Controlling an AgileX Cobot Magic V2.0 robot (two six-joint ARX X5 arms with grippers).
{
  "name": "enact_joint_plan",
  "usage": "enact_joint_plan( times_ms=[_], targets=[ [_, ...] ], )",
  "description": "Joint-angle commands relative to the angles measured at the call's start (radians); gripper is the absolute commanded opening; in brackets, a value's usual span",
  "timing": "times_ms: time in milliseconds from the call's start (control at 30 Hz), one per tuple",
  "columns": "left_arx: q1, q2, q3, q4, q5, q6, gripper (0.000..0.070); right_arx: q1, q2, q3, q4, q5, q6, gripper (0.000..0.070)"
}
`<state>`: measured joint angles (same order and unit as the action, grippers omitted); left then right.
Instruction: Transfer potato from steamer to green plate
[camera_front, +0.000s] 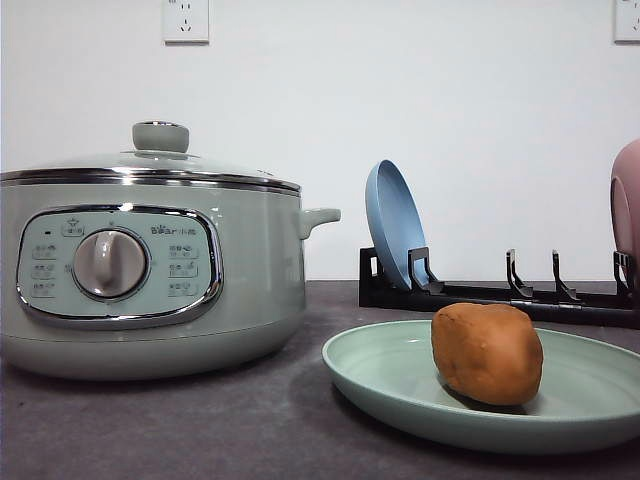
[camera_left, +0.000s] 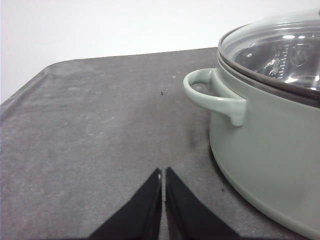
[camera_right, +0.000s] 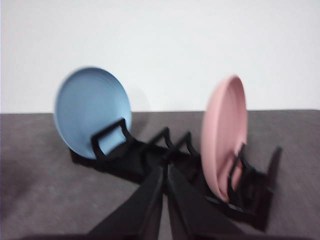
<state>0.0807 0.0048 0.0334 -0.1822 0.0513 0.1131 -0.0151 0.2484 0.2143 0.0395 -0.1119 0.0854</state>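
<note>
Left gripper (camera_left: 163, 175) has its black fingers pressed together w/ nothing between them, hanging over bare grey table (camera_left: 100, 140) just beside the steamer (camera_left: 270, 150); the pot's side handle and glass lid show in the left wrist view. Right gripper (camera_right: 165, 172) is likewise closed tip to tip and empty, pointing toward the black dish rack (camera_right: 170, 165). That view is blurred, so fine detail on the rack is hard to read.

Front view, nearest first: green plate (camera_front: 400, 385) lies flat on the table at the right, w/ the potato (camera_front: 487, 352) resting on it, at about the plate's centre, orange-brown and lumpy. Steamer sits at the left, a bit further back, apart from the plate, lid on, knob up, dial and control panel facing the camera. Behind the plate stands the rack, holding a blue plate (camera_front: 394, 225) upright on edge at its left end & a pink plate (camera_front: 627, 205) at the right end, cut by the frame edge. Farthest back: white wall w/ two sockets (camera_front: 185, 20) up high.
</note>
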Motion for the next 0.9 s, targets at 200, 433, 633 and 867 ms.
enact_joint_plan(
  times_ms=[200, 433, 633, 867],
  targets=[
    [0.002, -0.002, -0.018, -0.012, 0.0, -0.002, 0.0004, -0.036, -0.148, -0.146, 0.027, 0.009, -0.023, 0.0007],
    [0.002, -0.002, -0.018, -0.012, 0.0, -0.002, 0.0004, -0.036, -0.222, -0.203, -0.035, 0.008, -0.018, 0.0007],
    [0.002, -0.002, -0.018, -0.011, 0.0, -0.002, 0.0004, -0.035, -0.245, -0.203, -0.197, 0.008, -0.019, 0.0007],
    [0.002, -0.002, -0.018, -0.011, 0.0, -0.002, 0.0004, -0.035, -0.245, -0.203, -0.207, 0.009, -0.018, 0.0007]
  ],
)
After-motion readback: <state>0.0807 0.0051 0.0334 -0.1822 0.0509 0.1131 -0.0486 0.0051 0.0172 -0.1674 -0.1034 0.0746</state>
